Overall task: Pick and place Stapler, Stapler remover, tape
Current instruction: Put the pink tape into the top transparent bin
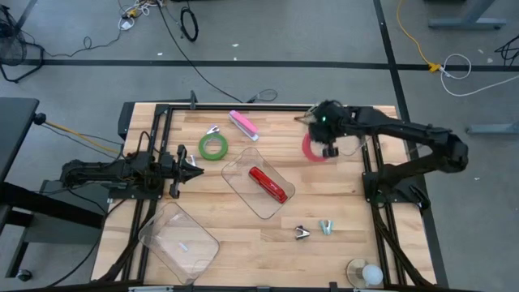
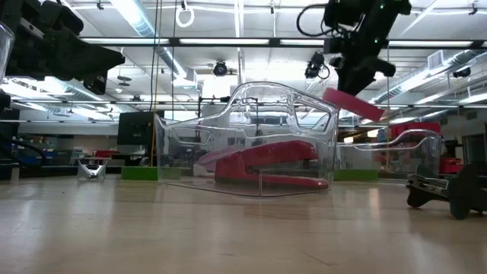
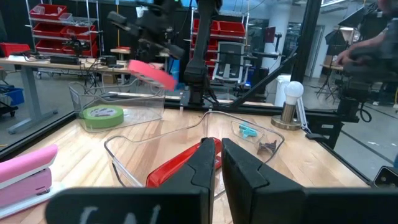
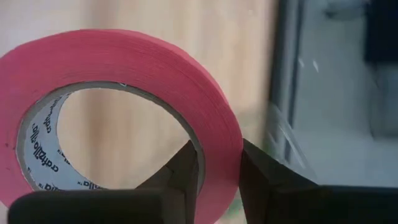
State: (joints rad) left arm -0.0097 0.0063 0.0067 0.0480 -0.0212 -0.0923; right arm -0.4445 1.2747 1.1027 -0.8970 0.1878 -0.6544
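Right wrist view shows the right gripper pinching the band of the red-pink tape ring, one finger inside the open centre and the other on the outer face. In the high view this gripper holds the ring above the table's far right part, and the low view shows the ring lifted clear of the wood, tilted, beside the far rim of a clear tray. That tray sits mid-table with the red stapler lying in it. A green tape ring lies just left of the tray, a pink stapler beyond it. The left gripper hovers near the green ring with its fingers pressed nearly together, holding nothing. A second clear tray sits at the near left.
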